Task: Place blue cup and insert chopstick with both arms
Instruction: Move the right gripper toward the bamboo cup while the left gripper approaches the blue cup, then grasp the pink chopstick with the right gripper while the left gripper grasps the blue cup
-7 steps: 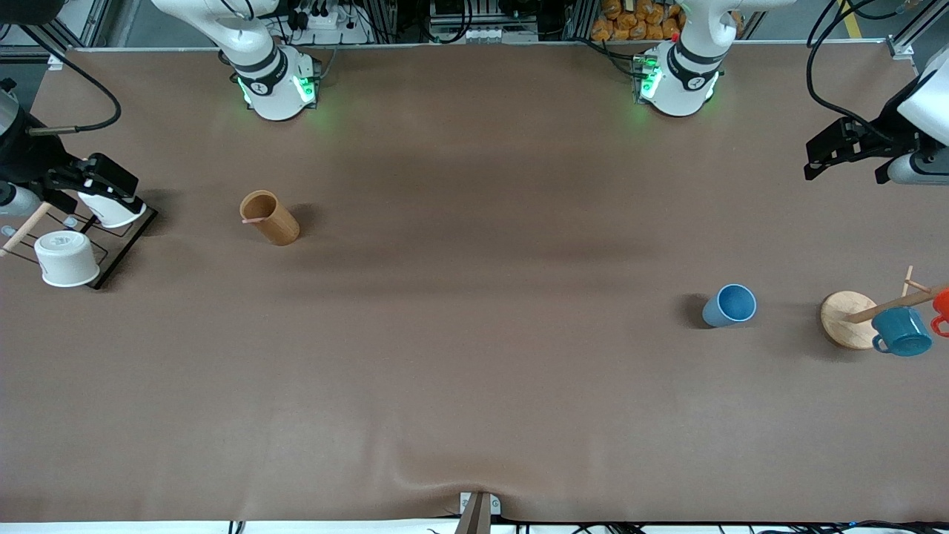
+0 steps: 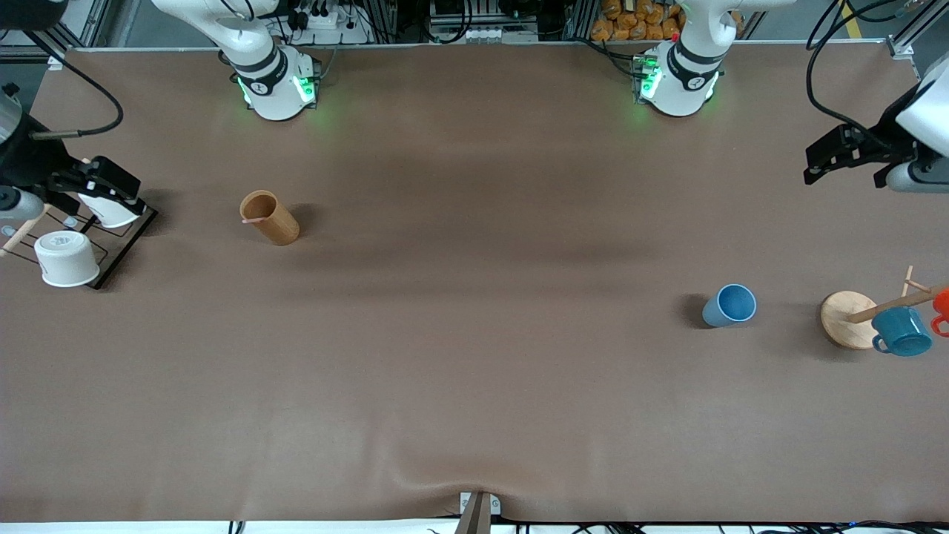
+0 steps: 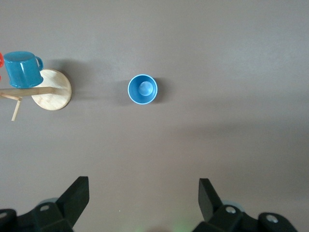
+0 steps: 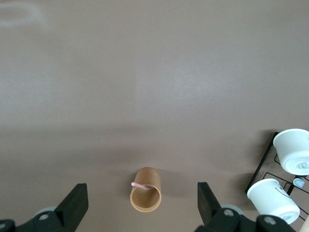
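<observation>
The blue cup [image 2: 729, 305] stands upright on the tabletop [image 2: 474, 356], below the left pincer [image 3: 143, 200], which hangs wide open and empty. The right pincer [image 4: 142, 203], also open and empty, hangs above the wooden cylinder [image 4: 145, 195] holding the chopstick [image 4: 139, 185].

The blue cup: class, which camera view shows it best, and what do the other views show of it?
The left wrist view shows the blue cup best: it looks straight down into the open mouth, with the round rim whole and unobstructed. The front view shows it smaller and at a slant, beside the wooden rack base. The right wrist view does not show it.
</observation>
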Controlling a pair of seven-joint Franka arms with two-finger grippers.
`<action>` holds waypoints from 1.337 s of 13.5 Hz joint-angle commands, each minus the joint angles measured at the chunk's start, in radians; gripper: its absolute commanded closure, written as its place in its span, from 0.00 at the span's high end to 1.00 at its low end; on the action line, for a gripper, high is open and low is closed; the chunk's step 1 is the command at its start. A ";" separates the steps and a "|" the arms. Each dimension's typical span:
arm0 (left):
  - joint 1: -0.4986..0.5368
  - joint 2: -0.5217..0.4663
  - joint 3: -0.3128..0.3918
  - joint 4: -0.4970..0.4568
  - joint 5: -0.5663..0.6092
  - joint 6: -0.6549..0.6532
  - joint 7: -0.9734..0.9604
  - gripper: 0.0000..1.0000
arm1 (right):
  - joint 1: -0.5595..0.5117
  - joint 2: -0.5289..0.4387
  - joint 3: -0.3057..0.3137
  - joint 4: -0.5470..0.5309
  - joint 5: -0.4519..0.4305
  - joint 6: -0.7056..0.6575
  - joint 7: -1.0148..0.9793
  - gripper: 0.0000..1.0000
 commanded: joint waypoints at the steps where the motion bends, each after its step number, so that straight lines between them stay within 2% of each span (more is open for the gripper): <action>1: 0.011 0.053 0.002 0.010 -0.003 0.007 0.003 1.00 | 0.008 0.056 -0.001 0.006 0.001 -0.036 -0.015 1.00; 3: 0.017 0.073 0.002 -0.021 -0.002 0.052 0.003 1.00 | 0.011 0.105 0.001 0.006 0.013 -0.067 -0.001 1.00; 6: 0.032 0.072 0.004 -0.141 -0.002 0.188 0.005 1.00 | 0.029 0.194 0.002 0.004 0.016 -0.132 -0.003 1.00; 8: 0.045 0.070 0.002 -0.229 -0.002 0.301 0.006 1.00 | 0.059 0.253 0.002 0.004 0.024 -0.162 0.023 1.00; 10: 0.060 0.075 0.002 -0.304 0.001 0.406 0.006 1.00 | 0.044 0.316 0.002 0.003 0.070 -0.176 0.045 1.00; 13: 0.062 0.133 0.002 -0.389 0.005 0.574 0.030 1.00 | 0.042 0.361 0.001 -0.017 0.095 -0.213 0.049 0.99; 14: 0.068 0.170 0.004 -0.387 0.005 0.608 0.053 1.00 | 0.037 0.369 0.001 -0.032 0.095 -0.211 0.049 0.93; 16: 0.107 0.236 0.001 -0.386 0.005 0.690 0.138 1.00 | 0.037 0.381 -0.001 -0.077 0.095 -0.205 0.049 0.69; 17: 0.114 0.266 0.001 -0.383 0.005 0.720 0.173 1.00 | 0.039 0.381 0.001 -0.084 0.095 -0.203 0.049 0.64; 18: 0.114 0.288 0.001 -0.381 0.003 0.740 0.178 0.93 | 0.045 0.381 -0.001 -0.088 0.093 -0.202 0.051 0.61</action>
